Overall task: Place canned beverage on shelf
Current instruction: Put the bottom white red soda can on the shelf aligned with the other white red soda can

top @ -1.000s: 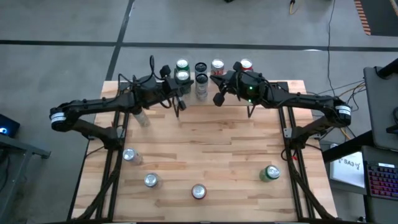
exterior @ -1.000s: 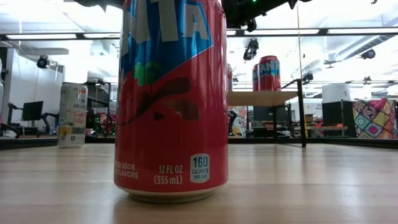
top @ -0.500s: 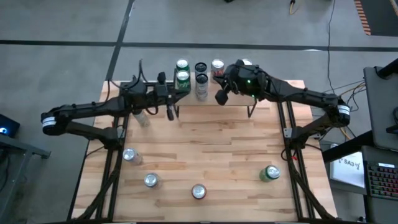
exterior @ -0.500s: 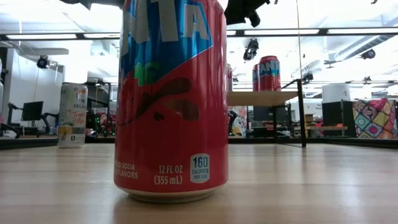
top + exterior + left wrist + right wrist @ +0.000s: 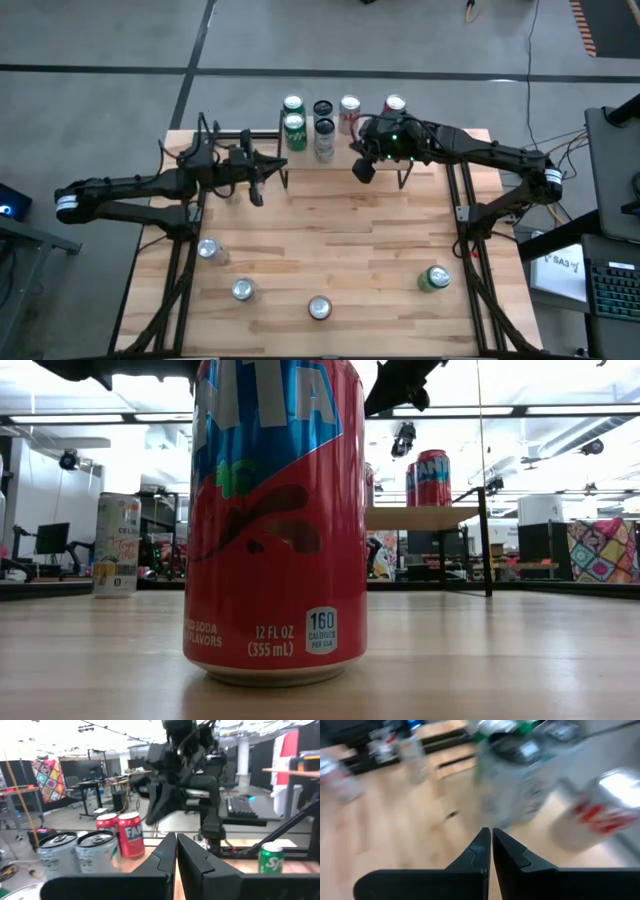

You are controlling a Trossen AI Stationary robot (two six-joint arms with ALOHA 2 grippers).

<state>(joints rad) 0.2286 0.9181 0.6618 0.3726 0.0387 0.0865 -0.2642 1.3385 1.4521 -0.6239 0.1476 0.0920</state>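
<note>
Left claw (image 5: pixel 256 196) farther left, away from shelf (image 5: pixel 400 150).

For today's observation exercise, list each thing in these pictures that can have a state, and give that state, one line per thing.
Left gripper: shut, empty, above the table's left rear.
Right gripper: shut, empty, by the shelf.
Shelf: at the table's far edge, seven cans upright on it.
Red can: upright on the table's near edge.
Green can: upright, front right.
Two silver-topped cans: upright, front left.
</note>
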